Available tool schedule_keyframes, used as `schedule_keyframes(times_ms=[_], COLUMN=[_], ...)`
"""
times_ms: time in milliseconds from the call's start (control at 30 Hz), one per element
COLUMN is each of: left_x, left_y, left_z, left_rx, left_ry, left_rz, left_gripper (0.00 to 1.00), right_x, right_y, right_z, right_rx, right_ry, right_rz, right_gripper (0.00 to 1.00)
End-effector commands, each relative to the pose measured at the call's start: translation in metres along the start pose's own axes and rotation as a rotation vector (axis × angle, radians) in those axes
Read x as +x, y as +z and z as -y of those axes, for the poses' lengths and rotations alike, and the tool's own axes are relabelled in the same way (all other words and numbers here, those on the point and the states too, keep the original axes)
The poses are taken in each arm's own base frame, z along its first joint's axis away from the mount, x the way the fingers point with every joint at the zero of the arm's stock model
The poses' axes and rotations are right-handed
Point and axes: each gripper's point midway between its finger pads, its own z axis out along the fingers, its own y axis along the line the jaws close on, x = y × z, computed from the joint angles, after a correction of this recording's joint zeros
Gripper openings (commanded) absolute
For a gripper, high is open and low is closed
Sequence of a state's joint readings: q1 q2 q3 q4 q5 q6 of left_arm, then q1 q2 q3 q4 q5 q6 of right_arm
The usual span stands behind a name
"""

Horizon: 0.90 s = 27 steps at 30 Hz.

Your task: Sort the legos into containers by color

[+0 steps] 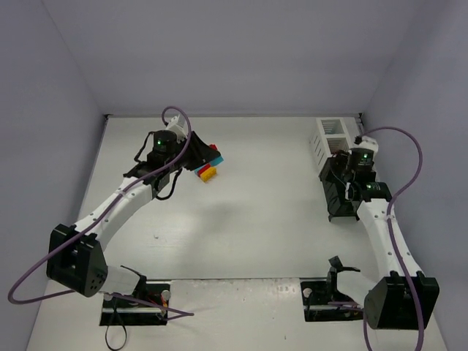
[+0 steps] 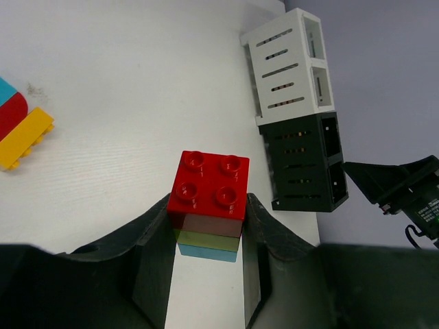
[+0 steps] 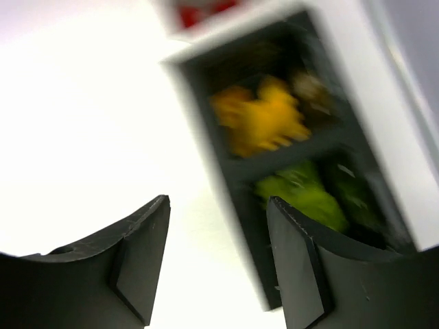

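Top external, left arm (image 1: 121,201): we see it reaching from its base at the near edge far out over the table (image 1: 270,219), its wrist turned toward the loose legos.
Left pincer (image 2: 208,205): closed down to one brick's width. We see both fingers pressed against the sides of a three-brick stack (image 2: 208,181), red on top, green under it, cyan at the bottom.
Lift: the stack hangs clear of the table.
Loose legos: left of the left pincer lie a yellow brick (image 2: 24,137), a red piece (image 2: 10,113) and a cyan piece (image 2: 5,89), touching one another and well apart from the fingers.
Room around the left pincer: bare table ahead and to both sides. The white container (image 2: 285,65) and the black containers (image 2: 302,161) stand ahead and to the right, well apart from it, at the table's edge.
Right arm (image 1: 380,227): we see it rising from its base and bending forward over the container row.
Right pincer (image 3: 218,202): partly open with nothing between the fingers, poised above the black containers' outer wall and the bare table beside it.
Bins by the right pincer: blurred. Ahead and right of the fingers one black compartment holds yellow-orange legos (image 3: 260,120) and the nearer one holds green legos (image 3: 302,199). Red legos (image 3: 202,10) show in the white container beyond.
Edges: the enclosure wall (image 1: 424,88) stands near the right pincer's right side, and open table lies to its left.
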<state>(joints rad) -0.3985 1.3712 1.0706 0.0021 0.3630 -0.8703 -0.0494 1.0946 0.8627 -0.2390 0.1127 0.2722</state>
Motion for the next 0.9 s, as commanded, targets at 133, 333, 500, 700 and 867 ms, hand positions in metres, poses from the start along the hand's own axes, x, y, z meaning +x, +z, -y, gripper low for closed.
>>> schedule_keyframes(times_ms=[133,333,500,700,867], left_x=[-0.032,-0.035,-0.037,-0.039,-0.04], left_y=[-0.007,-0.005,-0.004,-0.004,-0.004], left_z=[0.055,0.066,0.07,0.076,0.076], left_rx=[0.157,0.202,0.215,0.238,0.235], left_ry=[0.048,-0.003,-0.042,-0.089,-0.104], left_rz=[0.055,0.046,0.058,0.084,0.094], left_gripper=[0.11,0.11,0.12,0.12,0.12], right_x=[-0.047,-0.026,-0.018,-0.017,-0.018], right_y=[-0.08,-0.13,-0.153,-0.159,-0.156], right_z=[-0.177,-0.275,-0.328,-0.362,-0.378], right_rx=[-0.731,-1.011,-1.123,-1.164,-1.158], right_ry=[-0.368,-0.508,-0.573,-0.565,-0.56], right_rz=[0.237,0.309,0.359,0.398,0.418], right_gripper=[0.56,0.64,0.65,0.66,0.64])
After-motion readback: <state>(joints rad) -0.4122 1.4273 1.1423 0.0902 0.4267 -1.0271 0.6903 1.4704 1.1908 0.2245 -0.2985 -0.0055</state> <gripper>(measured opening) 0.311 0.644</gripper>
